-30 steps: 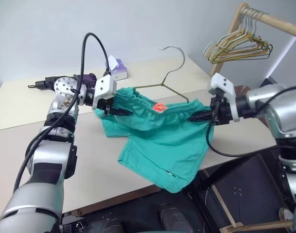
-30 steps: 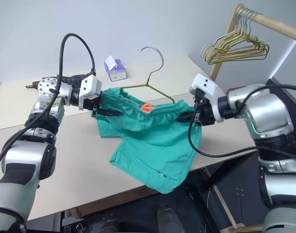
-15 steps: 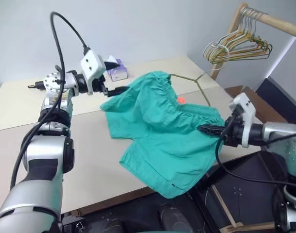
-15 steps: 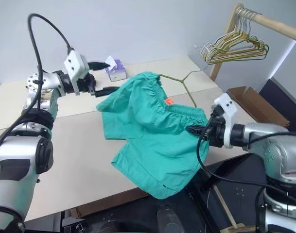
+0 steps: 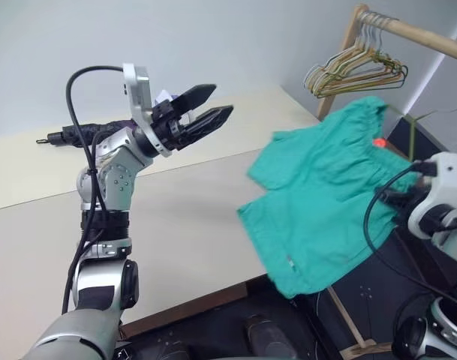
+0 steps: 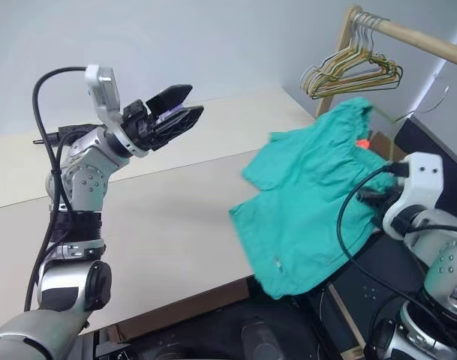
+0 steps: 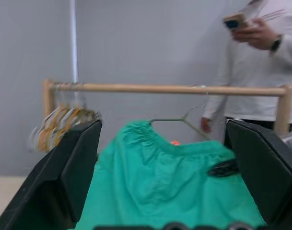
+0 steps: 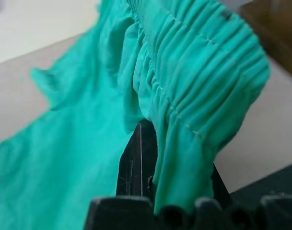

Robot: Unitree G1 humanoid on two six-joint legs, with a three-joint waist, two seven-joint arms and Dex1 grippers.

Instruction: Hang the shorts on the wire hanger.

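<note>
Hovering with its black fingers spread apart and empty, the left end effector (image 5: 202, 109) is pointing above the teal-green soft fabric shorts (image 5: 326, 195). Right of the beige tabletop (image 5: 183, 217), the right end effector (image 8: 143, 158) is clamping their gathered waistband, the thin olive-green wire hanger (image 7: 184, 119) threaded inside. Transfer appears underway; next comes hooking onto the wooden rail (image 5: 408, 30).

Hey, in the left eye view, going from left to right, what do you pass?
Dark umbrella → left gripper, open and raised above the table → shorts → right gripper, shut on the shorts' waistband. The bunched hangers hang above the shorts, so I leave them unplaced.
</note>
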